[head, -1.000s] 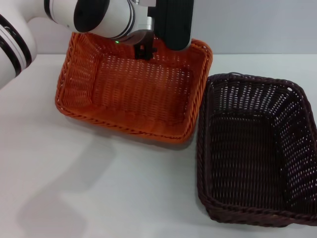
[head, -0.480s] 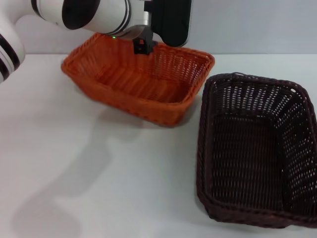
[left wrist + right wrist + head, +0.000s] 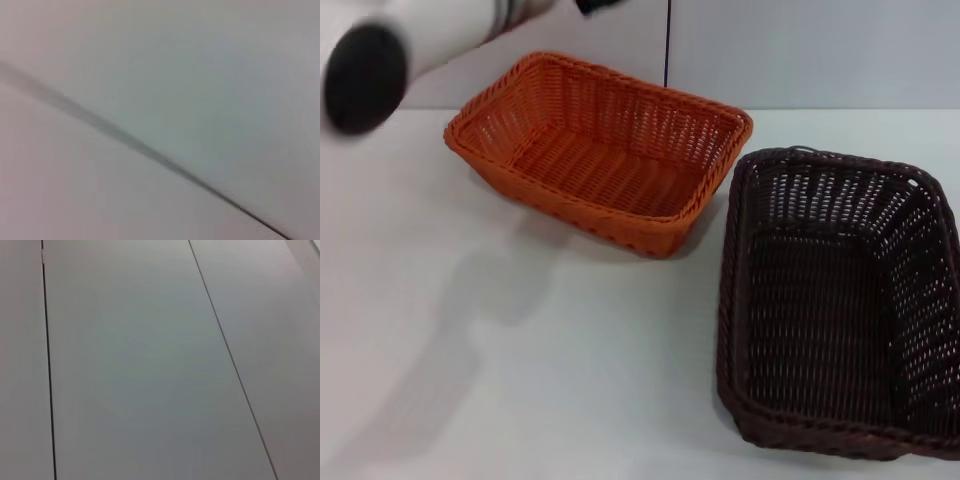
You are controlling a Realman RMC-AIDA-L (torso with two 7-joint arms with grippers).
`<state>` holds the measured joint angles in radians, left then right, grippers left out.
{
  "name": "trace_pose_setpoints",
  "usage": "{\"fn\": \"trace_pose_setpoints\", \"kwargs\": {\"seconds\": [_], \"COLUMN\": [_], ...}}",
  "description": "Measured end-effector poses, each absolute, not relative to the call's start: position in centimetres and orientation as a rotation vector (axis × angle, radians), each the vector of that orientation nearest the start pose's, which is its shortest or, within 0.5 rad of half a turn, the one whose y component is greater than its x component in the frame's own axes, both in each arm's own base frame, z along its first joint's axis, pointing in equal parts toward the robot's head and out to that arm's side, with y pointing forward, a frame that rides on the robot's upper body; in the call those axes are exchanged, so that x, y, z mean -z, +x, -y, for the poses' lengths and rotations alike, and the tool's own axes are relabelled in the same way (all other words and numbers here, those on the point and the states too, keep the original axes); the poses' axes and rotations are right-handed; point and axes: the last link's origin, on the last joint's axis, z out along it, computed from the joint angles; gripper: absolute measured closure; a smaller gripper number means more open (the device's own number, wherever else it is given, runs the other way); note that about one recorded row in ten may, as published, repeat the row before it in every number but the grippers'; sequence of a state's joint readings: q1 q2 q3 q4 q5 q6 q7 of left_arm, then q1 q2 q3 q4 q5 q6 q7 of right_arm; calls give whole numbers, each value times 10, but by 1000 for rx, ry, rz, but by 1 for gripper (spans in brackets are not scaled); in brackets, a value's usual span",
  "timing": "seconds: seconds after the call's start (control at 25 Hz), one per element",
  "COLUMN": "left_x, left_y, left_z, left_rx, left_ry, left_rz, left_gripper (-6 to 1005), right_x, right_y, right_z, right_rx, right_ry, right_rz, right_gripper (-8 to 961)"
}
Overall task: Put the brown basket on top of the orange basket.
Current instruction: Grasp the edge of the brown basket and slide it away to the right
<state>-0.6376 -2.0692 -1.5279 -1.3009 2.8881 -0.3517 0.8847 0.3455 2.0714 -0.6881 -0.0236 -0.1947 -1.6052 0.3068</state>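
Note:
The orange basket (image 3: pixel 600 150) sits flat on the white table at the back left, open side up and empty. The brown basket (image 3: pixel 835 300) lies to its right and nearer me, also open side up, its far left corner almost touching the orange rim. My left arm (image 3: pixel 410 45) is a blurred white and black shape high at the top left, above and clear of the orange basket. Only a dark sliver of my left gripper (image 3: pixel 598 5) shows at the top edge. Neither wrist view shows a basket. The right arm is out of view.
The white table (image 3: pixel 520 380) spreads in front and to the left of the baskets. A grey panelled wall (image 3: pixel 820 50) stands behind, and both wrist views show only such plain panels with dark seams (image 3: pixel 47 365).
The orange basket, tilted up at its far rim by my left gripper a second ago, now rests flat on the table. My left arm has let go and swung up toward the top left.

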Motion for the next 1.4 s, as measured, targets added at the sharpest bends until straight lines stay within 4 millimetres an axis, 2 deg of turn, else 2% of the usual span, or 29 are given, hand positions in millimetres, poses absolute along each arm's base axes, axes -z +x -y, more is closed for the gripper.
{"fn": "trace_pose_setpoints", "kwargs": {"seconds": [0.04, 0.08, 0.12, 0.16, 0.2, 0.24, 0.28, 0.32, 0.48, 0.56, 0.68, 0.72, 0.8, 0.84, 0.88, 0.96, 1.08, 1.12, 1.2, 1.4], "left_x": [-35, -52, -52, -61, -77, -77, -87, -87, -97, -96, -84, -84, -75, -75, -70, -70, -55, -55, -41, -23], "left_y": [-81, -93, -93, -102, -119, -119, -139, -139, -187, -202, -238, -238, -262, -262, -276, -276, -304, -304, -308, -315], "left_z": [-451, -440, -440, -433, -418, -418, -406, -406, -379, -370, -348, -348, -337, -337, -330, -330, -319, -319, -312, -307], "left_rx": [15, 217, 217, 311, 498, 498, 597, 597, 734, 748, 710, 710, 674, 674, 681, 681, 658, 658, 650, 625], "left_ry": [-1879, -1753, -1753, -1695, -1572, -1572, -1494, -1494, -1347, -1316, -1306, -1306, -1314, -1314, -1316, -1316, -1326, -1326, -1359, -1421], "left_rz": [-337, -255, -255, -208, -117, -117, -38, -38, 138, 173, 246, 246, 321, 321, 390, 390, 460, 460, 425, 413], "left_gripper": [538, 538, 538, 538, 538, 537, 537, 537, 537, 537, 538, 517, 476, 455, 434, 379, 296, 269, 214, 171], "right_x": [-105, -106, -106, -107, -108, -108, -107, -107, -107, -107, -107, -107, -106, -106, -106, -106, -106, -106, -104, -98], "right_y": [382, 382, 382, 382, 382, 382, 381, 381, 379, 379, 377, 377, 376, 376, 375, 374, 368, 368, 364, 352], "right_z": [-259, -260, -260, -261, -262, -262, -264, -264, -267, -267, -267, -267, -267, -267, -266, -265, -261, -261, -263, -276], "right_rx": [-841, -838, -838, -838, -838, -838, -840, -840, -846, -847, -855, -855, -860, -860, -867, -871, -897, -897, -913, -959], "right_ry": [-891, -889, -889, -889, -891, -891, -894, -894, -897, -897, -891, -891, -891, -891, -887, -880, -876, -876, -911, -1001], "right_rz": [-406, -405, -405, -403, -403, -403, -403, -403, -403, -403, -392, -392, -388, -388, -384, -379, -338, -338, -323, -307], "right_gripper": [135, 135, 135, 135, 135, 135, 135, 135, 136, 136, 136, 136, 136, 136, 136, 136, 135, 135, 135, 135]}}
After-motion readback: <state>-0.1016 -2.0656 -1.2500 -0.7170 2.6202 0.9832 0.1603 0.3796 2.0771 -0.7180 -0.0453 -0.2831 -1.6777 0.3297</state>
